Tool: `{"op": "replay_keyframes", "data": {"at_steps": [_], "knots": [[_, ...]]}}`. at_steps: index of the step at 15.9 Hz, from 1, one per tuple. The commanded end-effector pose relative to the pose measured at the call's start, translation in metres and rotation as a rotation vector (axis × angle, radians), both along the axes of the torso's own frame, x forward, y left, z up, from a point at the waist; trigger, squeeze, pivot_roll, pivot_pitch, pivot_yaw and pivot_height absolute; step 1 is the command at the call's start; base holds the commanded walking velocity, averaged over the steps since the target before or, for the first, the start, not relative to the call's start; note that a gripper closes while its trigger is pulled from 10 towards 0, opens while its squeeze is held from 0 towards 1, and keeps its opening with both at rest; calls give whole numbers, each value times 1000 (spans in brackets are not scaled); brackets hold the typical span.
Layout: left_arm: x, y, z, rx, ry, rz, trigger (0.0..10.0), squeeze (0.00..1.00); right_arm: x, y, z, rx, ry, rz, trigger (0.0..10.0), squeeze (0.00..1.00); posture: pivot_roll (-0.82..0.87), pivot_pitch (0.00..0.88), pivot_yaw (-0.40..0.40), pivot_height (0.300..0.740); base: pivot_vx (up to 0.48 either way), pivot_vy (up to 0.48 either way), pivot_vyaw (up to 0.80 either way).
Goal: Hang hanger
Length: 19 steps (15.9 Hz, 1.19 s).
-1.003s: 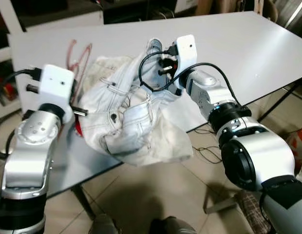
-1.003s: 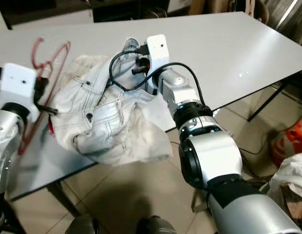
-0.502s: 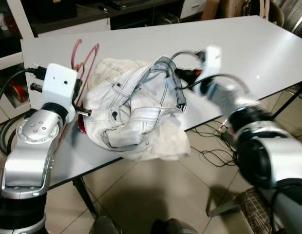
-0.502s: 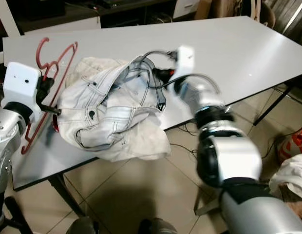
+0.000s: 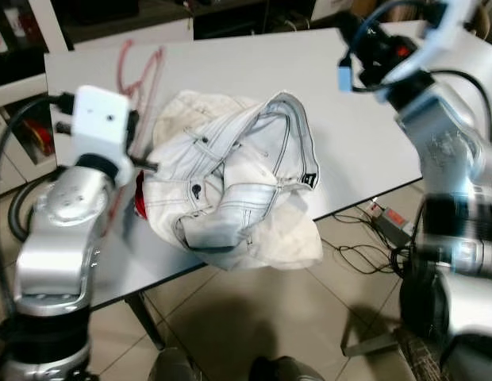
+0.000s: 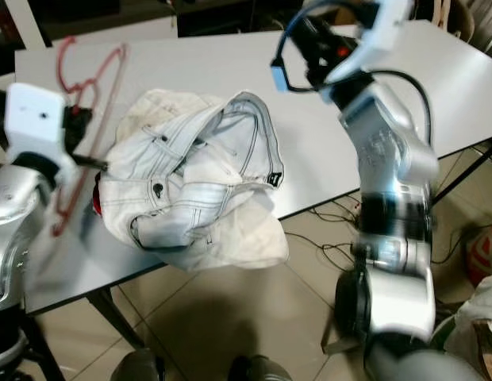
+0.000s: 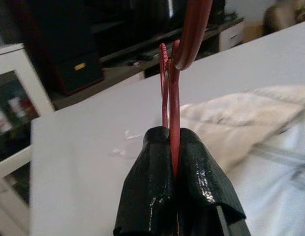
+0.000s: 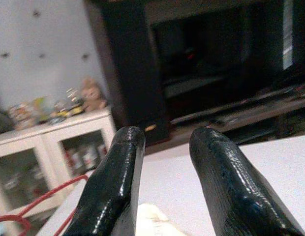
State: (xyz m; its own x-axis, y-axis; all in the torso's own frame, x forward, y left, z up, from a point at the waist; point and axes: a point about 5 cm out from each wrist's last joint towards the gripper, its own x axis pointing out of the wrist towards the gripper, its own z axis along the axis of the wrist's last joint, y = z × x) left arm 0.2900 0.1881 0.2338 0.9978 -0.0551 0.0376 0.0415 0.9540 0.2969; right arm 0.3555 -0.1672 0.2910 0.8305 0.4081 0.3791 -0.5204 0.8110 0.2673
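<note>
Nearest to the robot is the tiled floor (image 5: 254,317), bare in front of the table except for some cables (image 5: 365,254) lying under the right part. The near edge of the grey table (image 6: 325,182) runs slanted, and a part of the white jeans (image 5: 230,198) hangs over this edge toward the floor. The rest of the jeans lies crumpled on the table top, with the waistband open toward the far side.

At the left side, the left gripper (image 7: 174,162) is closed on the red hanger (image 7: 171,105). In the left wrist view the two black fingers (image 7: 150,187) press together on a thin red bar, and the hook curves above them. In the head views the hanger (image 6: 87,103) stands tilted just beside the left border of the jeans, with its hook toward the far edge of the table; whether its lower end touches the table cannot be told. The left arm (image 5: 63,230) is at the table's left near corner.

The right arm (image 6: 389,175) is lifted high above the right half of the table, well apart from the jeans. The right gripper (image 8: 165,162) is open, with a clear gap between its fingers (image 8: 115,182), and it holds nothing. It points to the far side of the room.

Right of and beyond the jeans the table top is bare up to its far edge. Behind the table are dark shelves (image 8: 211,59) and a white cabinet (image 8: 54,152) with glass doors.
</note>
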Motion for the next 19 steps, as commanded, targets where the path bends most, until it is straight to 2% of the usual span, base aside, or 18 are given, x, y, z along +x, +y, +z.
{"op": "replay_keyframes", "data": {"at_steps": [1,3,5,6,7,9,13,19], "knots": [[1,-13,12,-13,-47,-60,10000,0,-14,-7,-4,-36,-14,-101,10000,0,40,58,-59,740,0,0,0],[2,-21,15,-48,-60,-81,10000,0,-29,-2,-32,-163,26,-209,10000,0,35,53,-56,740,0,0,0],[0,-26,9,-62,-53,-91,10000,0,-43,4,-47,-294,16,-304,10000,0,24,50,-56,740,0,0,0],[-2,-29,5,-66,-48,-101,10000,0,-54,10,-55,-317,9,-340,10000,0,19,47,-56,740,0,0,0],[-3,-31,3,-71,-40,-104,10000,0,-62,16,-65,-312,31,-357,10000,0,20,45,-60,740,0,0,0],[-4,-31,2,-76,-36,-98,10000,0,-66,20,-75,-295,82,-372,10000,0,19,43,-66,740,0,0,0],[-7,-29,-1,-68,-32,-90,10000,0,-70,21,-83,-284,126,-375,10000,0,22,39,-77,740,-192,0,0],[-5,-32,-1,-50,-20,-125,10000,0,-78,20,-93,-276,174,-424,10000,0,6,47,-37,740,-262,0,0]]}}
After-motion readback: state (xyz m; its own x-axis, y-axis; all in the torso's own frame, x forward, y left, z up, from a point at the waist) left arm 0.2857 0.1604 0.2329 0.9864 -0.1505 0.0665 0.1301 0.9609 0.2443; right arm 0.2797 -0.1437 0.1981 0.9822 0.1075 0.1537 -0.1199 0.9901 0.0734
